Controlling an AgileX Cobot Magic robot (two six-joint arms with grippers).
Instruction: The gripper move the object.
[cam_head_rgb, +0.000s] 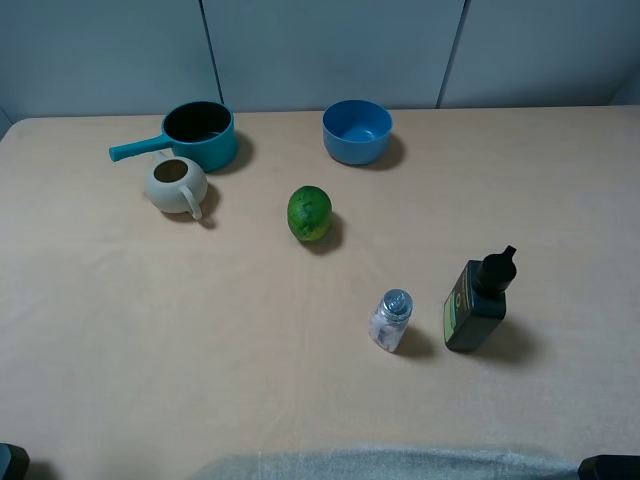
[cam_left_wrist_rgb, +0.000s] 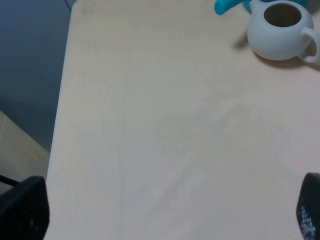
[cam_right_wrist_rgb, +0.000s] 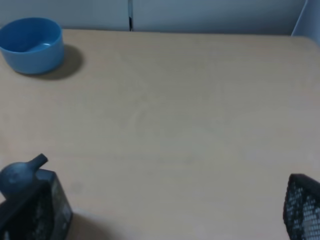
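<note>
Looking from the high camera, I am going from the left side to the right. At the far left the teal saucepan (cam_head_rgb: 203, 134) is standing near the back wall with its handle pointing to the left edge, and the cream pitcher (cam_head_rgb: 177, 184) is sitting just in front of it, very near or maybe touching; I cannot tell which. The pitcher is upright, with its loop handle turned toward the front right, so I am judging this handle side is free for a grasp while the pan is blocking the back side.

My left gripper (cam_left_wrist_rgb: 170, 212) is waiting high at the near left edge. In its wrist view only the two dark fingertips are showing at the corners, wide apart, holding nothing, and the pitcher is well ahead of it.

More to the middle, the green fruit (cam_head_rgb: 309, 213) is lying alone, and the blue bowl (cam_head_rgb: 357, 131) is standing behind it. Then the small glass shaker (cam_head_rgb: 390, 320) and the dark bottle (cam_head_rgb: 476, 304) are standing just beside each other.

My right gripper (cam_right_wrist_rgb: 165, 212) is also spread fully, empty, parked at the near right with the bottle close by one finger.

I am thinking the left arm is the natural one for this move, because the pitcher is on its side.
</note>
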